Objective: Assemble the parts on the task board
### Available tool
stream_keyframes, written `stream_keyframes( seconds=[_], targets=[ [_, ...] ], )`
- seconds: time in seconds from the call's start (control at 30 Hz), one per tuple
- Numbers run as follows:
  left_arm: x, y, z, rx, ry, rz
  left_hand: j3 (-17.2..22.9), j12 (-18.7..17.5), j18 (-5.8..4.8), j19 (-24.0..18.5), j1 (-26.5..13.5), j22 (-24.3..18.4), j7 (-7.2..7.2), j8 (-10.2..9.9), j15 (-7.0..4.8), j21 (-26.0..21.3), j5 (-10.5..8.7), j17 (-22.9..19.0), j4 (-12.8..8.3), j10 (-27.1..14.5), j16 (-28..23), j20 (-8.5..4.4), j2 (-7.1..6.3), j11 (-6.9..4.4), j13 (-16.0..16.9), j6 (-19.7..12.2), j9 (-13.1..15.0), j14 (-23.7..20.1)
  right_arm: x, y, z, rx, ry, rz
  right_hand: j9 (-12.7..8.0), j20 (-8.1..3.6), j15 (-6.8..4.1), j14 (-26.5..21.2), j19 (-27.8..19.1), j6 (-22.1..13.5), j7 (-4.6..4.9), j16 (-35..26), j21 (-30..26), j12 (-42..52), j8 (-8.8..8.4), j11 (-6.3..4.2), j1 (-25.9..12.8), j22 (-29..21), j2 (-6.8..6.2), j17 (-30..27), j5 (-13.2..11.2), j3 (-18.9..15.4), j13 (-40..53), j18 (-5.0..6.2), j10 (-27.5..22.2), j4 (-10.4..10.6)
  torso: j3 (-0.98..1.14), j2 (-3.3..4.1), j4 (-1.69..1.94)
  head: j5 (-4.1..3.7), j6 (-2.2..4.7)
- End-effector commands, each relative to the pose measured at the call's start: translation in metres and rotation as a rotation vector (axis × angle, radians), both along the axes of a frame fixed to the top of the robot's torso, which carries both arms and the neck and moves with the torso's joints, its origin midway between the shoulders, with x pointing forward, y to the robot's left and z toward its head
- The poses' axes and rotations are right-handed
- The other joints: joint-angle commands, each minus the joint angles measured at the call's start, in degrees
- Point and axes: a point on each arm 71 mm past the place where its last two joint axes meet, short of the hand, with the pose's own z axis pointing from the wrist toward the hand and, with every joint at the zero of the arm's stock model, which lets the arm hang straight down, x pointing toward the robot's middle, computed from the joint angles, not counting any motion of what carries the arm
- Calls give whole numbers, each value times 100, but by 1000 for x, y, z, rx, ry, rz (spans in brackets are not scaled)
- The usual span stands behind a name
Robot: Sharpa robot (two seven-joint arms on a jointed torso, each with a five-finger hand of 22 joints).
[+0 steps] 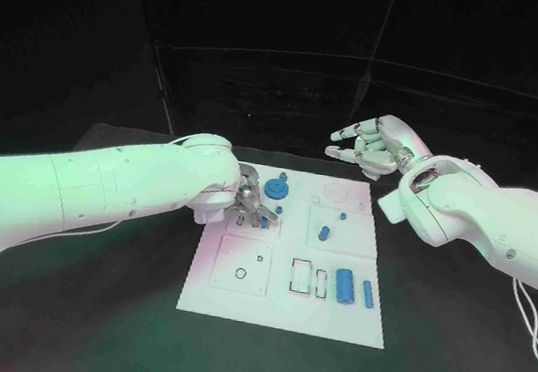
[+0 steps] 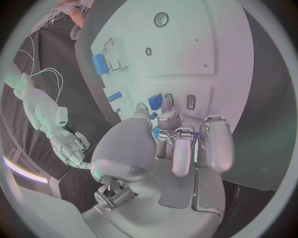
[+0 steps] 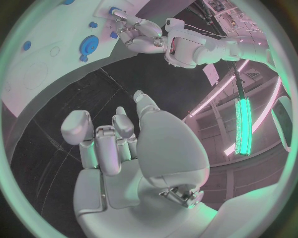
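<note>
The head view takes in the whole task board [image 1: 283, 312], a white plate in the middle of the black table [image 1: 82, 310]. From the board's centre, a round blue part [image 1: 277, 188] stands at about 11 o'clock near the far edge, a small oblong blue part [image 1: 323, 232] lies just past centre toward 1 o'clock, and two blue cylinders [image 1: 346, 288] lie side by side at about 4 o'clock, next to outlined rectangular slots.

The left hand [image 1: 248, 204] is low over the board at about 10 o'clock from its centre, fingers pointing onto the plate, just beside the round blue part. The head view does not settle what is under those fingers. The left wrist view does better: the fingertips [image 2: 169, 119] curl down over the board around a small blue part [image 2: 156, 101], with more blue showing between the fingers, so the hand appears to be pinching a small blue piece above the plate, though the exact hold is partly hidden.

The right hand [image 1: 372, 145] hovers off the board, beyond its far right corner at about 1 o'clock, well apart from every part. The right wrist view shows its fingers [image 3: 115, 130] loosely bent and spread, grasping nothing, above the bare table, and also the left hand [image 3: 138, 33] over the board across from it near the round blue part [image 3: 89, 45].
</note>
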Motion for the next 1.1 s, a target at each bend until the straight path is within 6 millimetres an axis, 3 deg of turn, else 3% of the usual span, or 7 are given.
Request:
stream_keyframes(
  seconds=[0.03,0.5,0.9,1.1],
  targets=[
    [1,-1,1,10,1,-10,-9,-5,-42,94,102,5,-2,60,-44,36,-15,1508,-30,-12,17,-18,39,-20,-12,-67,30,605,0,2,1,-3,-7,13,6,-2,-14,398,-48,16,-23,-26,-37,-8,20,1,49,-6,-4,664,22,-26,3,113,-21,-25,1,1,2,-8,-10],
    [2,-5,1,11,6,-25,53,-48,-45,87,278,36,-2,142,-44,50,-13,1508,-81,-51,17,-17,107,-21,-68,-127,116,605,1,3,1,-6,-1,18,7,-4,-16,397,-46,21,-25,-29,-38,-13,25,0,43,-6,1,659,30,-32,-5,113,-24,-19,1,0,2,-19,-35],
    [1,-9,1,14,20,-49,416,-69,-34,55,715,7,-10,248,-51,22,-8,1508,-288,-66,17,-22,347,-31,-95,-239,243,605,2,6,0,-6,3,22,7,-5,-17,395,-47,25,-26,-34,-41,-9,29,-2,40,-9,8,651,40,-36,-3,114,-19,-14,3,-2,6,-14,-61],
    [0,-10,1,14,24,-56,588,-84,-34,52,878,14,-22,267,-60,22,-8,1508,-394,-73,17,-29,396,-42,-108,-277,275,605,2,7,0,-6,3,23,7,-5,-17,395,-47,25,-26,-34,-41,-9,29,-2,40,-9,8,651,40,-36,-3,114,-19,-14,3,-3,-4,-10,-62]
  ],
)
